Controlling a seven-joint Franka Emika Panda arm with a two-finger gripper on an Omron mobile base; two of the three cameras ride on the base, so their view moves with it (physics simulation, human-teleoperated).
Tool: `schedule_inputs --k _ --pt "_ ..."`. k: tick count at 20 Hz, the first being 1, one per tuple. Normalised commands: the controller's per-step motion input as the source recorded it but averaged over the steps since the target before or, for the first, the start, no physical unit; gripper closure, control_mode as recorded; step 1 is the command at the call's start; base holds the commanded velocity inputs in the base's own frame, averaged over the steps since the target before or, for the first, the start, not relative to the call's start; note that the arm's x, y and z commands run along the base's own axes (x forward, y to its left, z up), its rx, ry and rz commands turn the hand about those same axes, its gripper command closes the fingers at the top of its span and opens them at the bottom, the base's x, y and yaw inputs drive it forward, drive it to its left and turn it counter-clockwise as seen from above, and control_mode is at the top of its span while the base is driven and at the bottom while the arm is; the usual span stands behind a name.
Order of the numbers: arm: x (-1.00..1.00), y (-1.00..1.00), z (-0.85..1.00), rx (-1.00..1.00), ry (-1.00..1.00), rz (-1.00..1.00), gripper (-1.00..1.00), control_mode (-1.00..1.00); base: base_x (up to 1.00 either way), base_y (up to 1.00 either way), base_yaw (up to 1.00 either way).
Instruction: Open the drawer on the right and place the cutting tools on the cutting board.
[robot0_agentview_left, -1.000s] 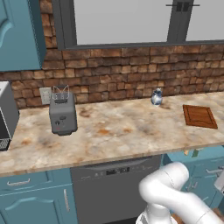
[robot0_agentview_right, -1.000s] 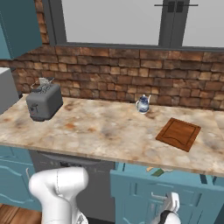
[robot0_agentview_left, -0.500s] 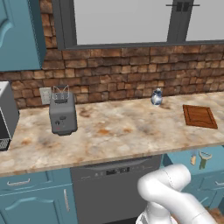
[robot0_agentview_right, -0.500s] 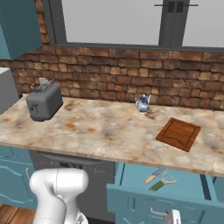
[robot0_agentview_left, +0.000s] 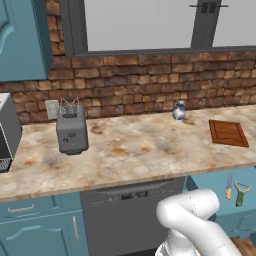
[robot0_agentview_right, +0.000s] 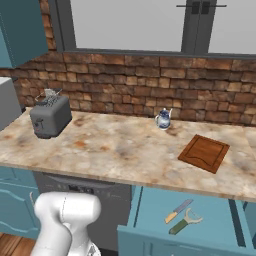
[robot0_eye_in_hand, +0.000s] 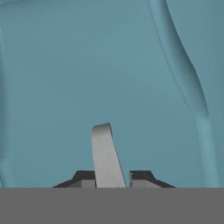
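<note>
The drawer (robot0_agentview_right: 150, 207) on the right stands pulled out under the counter, its teal inside (robot0_agentview_left: 210, 180) exposed. Inside lie the cutting tools: a short knife (robot0_agentview_right: 178, 210) (robot0_agentview_left: 228, 186) with a tan handle and a green-handled peeler (robot0_agentview_right: 185, 221) (robot0_agentview_left: 241, 193) beside it. The reddish-brown cutting board (robot0_agentview_right: 204, 153) (robot0_agentview_left: 228, 133) rests on the counter above the drawer, with nothing on it. In the hand view my gripper (robot0_eye_in_hand: 108, 179) is shut on a silver drawer handle (robot0_eye_in_hand: 105, 153), with the teal front panel close behind it.
A grey toaster (robot0_agentview_left: 71, 131) (robot0_agentview_right: 49, 116) stands at the counter's left. A small blue-and-white jug (robot0_agentview_left: 179, 111) (robot0_agentview_right: 163, 119) sits by the brick wall. The dark dishwasher front (robot0_agentview_left: 130, 215) is left of the drawer, and a microwave (robot0_agentview_left: 7, 132) is at the far left.
The drawer has slid out toward me, from nearly closed to wide open. The knife and peeler inside have come into sight. The gripper stays shut on the handle.
</note>
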Motion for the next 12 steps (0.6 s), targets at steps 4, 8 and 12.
schedule_inputs --k 4,8,12 --pt "-0.18 0.00 0.00 0.00 -0.01 0.00 1.00 -1.00 0.00 0.00 0.00" --pt "0.00 0.00 0.00 0.00 0.00 0.00 -1.00 -1.00 0.00 0.00 0.00" --pt "0.00 0.00 0.00 0.00 0.00 0.00 -1.00 -1.00 0.00 0.00 0.00"
